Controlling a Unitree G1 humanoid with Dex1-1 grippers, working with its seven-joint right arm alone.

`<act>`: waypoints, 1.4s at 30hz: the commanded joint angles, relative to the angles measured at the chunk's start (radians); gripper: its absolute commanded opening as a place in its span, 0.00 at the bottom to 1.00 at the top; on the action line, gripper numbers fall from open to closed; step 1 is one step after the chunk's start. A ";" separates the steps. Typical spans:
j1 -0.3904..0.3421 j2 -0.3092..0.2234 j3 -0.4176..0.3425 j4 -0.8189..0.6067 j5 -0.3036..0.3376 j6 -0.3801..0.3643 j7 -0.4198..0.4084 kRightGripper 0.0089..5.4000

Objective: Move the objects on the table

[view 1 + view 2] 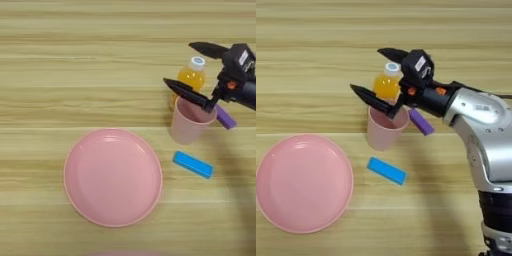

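Observation:
My right gripper is open, its two black fingers spread wide above the orange-juice bottle with the white cap. The bottle stands upright below them; I cannot tell whether either finger touches it. The lower finger reaches across above the rim of the pink cup, which stands upright just in front of the bottle. The large pink plate lies flat to the front left, apart from the gripper, on the wooden table.
A flat blue block lies between the plate and the arm, just in front of the cup. A small purple stick rests right of the cup, under the wrist. The silver forearm comes in from the lower right.

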 commanded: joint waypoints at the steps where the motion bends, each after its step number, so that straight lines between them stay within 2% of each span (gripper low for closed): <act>1: -0.037 -0.007 0.026 -0.044 -0.008 -0.013 -0.016 1.00; 15: 0.004 0.029 0.182 -0.066 -0.036 0.008 0.014 1.00; 28: 0.034 0.065 0.365 -0.035 -0.105 0.031 0.061 1.00; 37: 0.004 0.076 0.461 0.059 -0.160 0.038 0.126 1.00; 42: -0.003 0.124 0.510 0.099 -0.207 0.069 0.102 1.00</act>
